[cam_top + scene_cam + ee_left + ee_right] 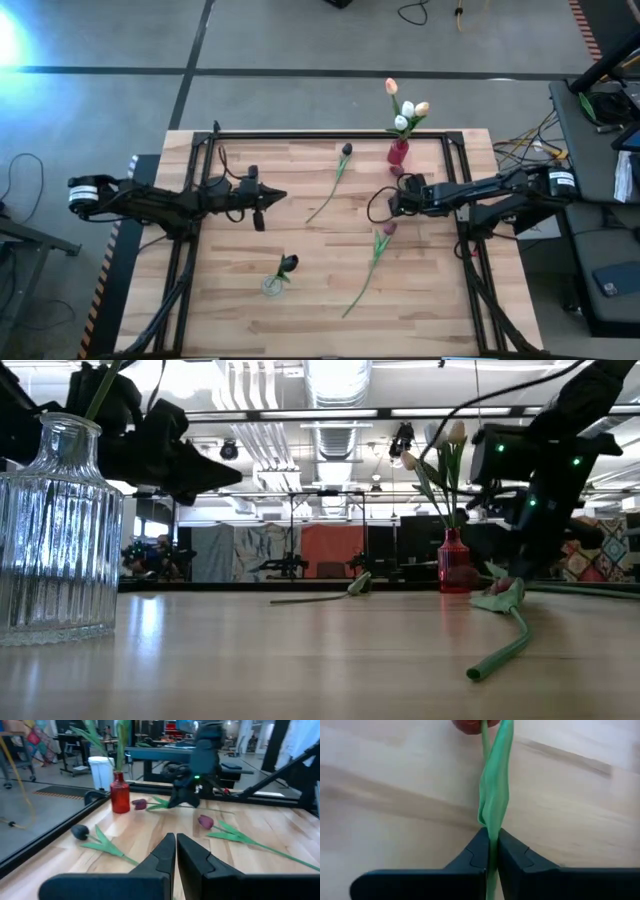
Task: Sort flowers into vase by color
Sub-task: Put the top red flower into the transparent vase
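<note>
Your right gripper [491, 851] is clamped on the green stem of a maroon tulip [495, 785], whose head lies just ahead of the fingers, near the red vase [398, 152]. Your left gripper [176, 851] has its fingers together, holding nothing, well apart from the flowers.

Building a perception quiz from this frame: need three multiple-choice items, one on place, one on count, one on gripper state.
1. Where does the small red glass vase stand?
A. far edge of the wooden table
B. near edge
C. table centre

2. How many pale tulips does the vase hold?
A. one
B. four
C. five

3. The right gripper is:
A. open above the table
B. shut on nothing
C. shut on a green tulip stem

Answers: 1 A, the high view puts it by the far rail. 2 B, four pale heads show. 3 C, the right wrist view shows the stem pinched.
</note>
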### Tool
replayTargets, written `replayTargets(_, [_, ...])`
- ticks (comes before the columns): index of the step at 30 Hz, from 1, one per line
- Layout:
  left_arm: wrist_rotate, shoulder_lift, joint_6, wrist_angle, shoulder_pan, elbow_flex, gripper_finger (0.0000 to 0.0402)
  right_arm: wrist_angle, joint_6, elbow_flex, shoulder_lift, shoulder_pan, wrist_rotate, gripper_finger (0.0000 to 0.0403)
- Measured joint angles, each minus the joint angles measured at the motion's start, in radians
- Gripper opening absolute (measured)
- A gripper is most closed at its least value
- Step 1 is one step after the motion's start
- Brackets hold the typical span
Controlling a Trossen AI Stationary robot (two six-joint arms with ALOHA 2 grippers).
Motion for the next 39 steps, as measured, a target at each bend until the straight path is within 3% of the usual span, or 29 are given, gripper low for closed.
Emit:
replayTargets(5, [-0.021,-0.049,-0.002,-0.001,0.004,-0.029,0.0001,0.048,-0.025,0.055,-0.009,0.138,0.047,0.0014])
replayTargets(11, [-0.027,-0.096,-0.002,0.0,0.012,-0.056,0.0001,0.146,-0.099,0.151,-0.012,0.342,0.242,0.0013])
replayTargets(16, [-0.039,-0.129,-0.002,-0.001,0.012,-0.074,0.0001,0.47,-0.387,0.173,0.012,0.468,0.378,0.0013])
replayTargets(20, [-0.039,-0.137,-0.002,0.0,0.012,-0.076,0.0001,0.881,-0.688,0.156,0.066,0.492,0.386,0.0013])
replayTargets(23, [-0.039,-0.135,-0.002,0.0,0.012,-0.076,0.0001,1.206,-0.887,0.147,0.143,0.485,0.324,0.0013])
replayTargets(26, [-0.032,-0.133,-0.002,-0.003,0.012,-0.076,0.0001,1.5,-1.021,0.147,0.24,0.465,0.181,0.0012])
replayTargets(29, [0.06,-0.131,-0.013,0.005,0.012,-0.076,0.0001,1.72,-1.095,0.148,0.329,0.428,0.042,0.0012])
replayTargets(33, [0.149,-0.108,-0.052,0.041,0.01,-0.069,0.0011,1.853,-1.136,0.193,0.414,0.358,-0.064,0.0012])
replayTargets(39, [0.218,-0.016,-0.069,0.091,-0.023,-0.02,0.0058,1.868,-1.191,0.326,0.513,0.278,-0.227,0.0012])
